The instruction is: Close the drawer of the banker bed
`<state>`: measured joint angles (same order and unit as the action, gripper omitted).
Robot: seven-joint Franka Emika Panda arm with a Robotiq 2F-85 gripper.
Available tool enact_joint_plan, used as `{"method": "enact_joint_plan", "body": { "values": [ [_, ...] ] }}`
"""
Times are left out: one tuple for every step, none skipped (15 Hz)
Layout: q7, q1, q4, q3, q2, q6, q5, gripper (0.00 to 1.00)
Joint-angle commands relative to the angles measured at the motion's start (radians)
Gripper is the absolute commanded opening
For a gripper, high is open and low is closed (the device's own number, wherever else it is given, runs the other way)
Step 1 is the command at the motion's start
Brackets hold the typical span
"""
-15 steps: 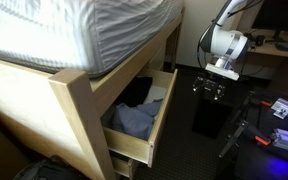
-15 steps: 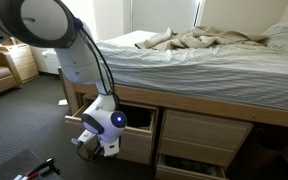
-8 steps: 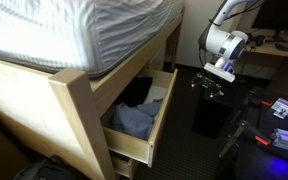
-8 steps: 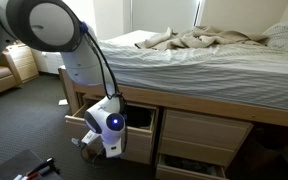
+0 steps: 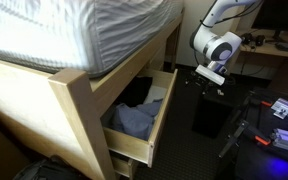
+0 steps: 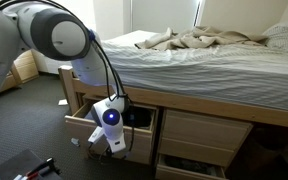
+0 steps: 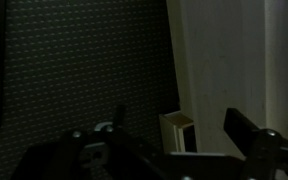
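The light wooden drawer [image 5: 162,112] under the bed stands pulled out in both exterior views, with blue and dark clothes [image 5: 134,118] inside. It also shows in an exterior view [image 6: 87,125]. My gripper [image 5: 208,79] hangs just beyond the drawer's front panel, close to it, and appears low beside the drawer [image 6: 111,144]. In the wrist view the gripper [image 7: 182,135] is open and empty. Its dark fingers [image 7: 246,130] stand wide apart, with a wooden drawer corner [image 7: 179,128] between them and a pale wooden panel [image 7: 224,60] beyond.
The bed frame post [image 5: 79,120] and mattress [image 5: 74,30] stand over the drawer. A black box [image 5: 212,115] sits on the dark floor beside the gripper. Cables and a blue-lit device [image 5: 279,125] lie further off. A lower drawer [image 6: 189,165] is also open.
The arm has swung the gripper toward the drawer's front panel. The drawer has not visibly moved.
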<state>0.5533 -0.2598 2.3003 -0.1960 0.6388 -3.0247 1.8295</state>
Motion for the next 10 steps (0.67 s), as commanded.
{"method": "enact_joint_plan", "body": {
  "values": [
    [-0.001,0.006,-0.012,0.005,0.018,-0.013,0.002,1.00],
    [-0.030,0.014,-0.045,-0.004,0.072,-0.017,-0.022,1.00],
    [-0.021,0.035,-0.094,-0.009,0.115,-0.011,-0.007,1.00],
    [-0.013,0.074,-0.148,-0.026,0.161,-0.016,0.011,1.00],
    [-0.026,0.099,-0.174,-0.044,0.190,-0.025,0.004,1.00],
    [-0.038,0.122,-0.188,-0.069,0.211,-0.021,-0.030,1.00],
    [-0.013,0.167,-0.238,-0.074,0.246,-0.037,-0.010,1.00],
    [0.000,0.212,-0.282,-0.086,0.273,-0.047,0.002,1.00],
    [0.021,0.259,-0.324,-0.087,0.294,-0.061,0.021,1.00],
    [0.054,0.300,-0.357,-0.083,0.297,-0.055,0.046,1.00]
  ]
}}
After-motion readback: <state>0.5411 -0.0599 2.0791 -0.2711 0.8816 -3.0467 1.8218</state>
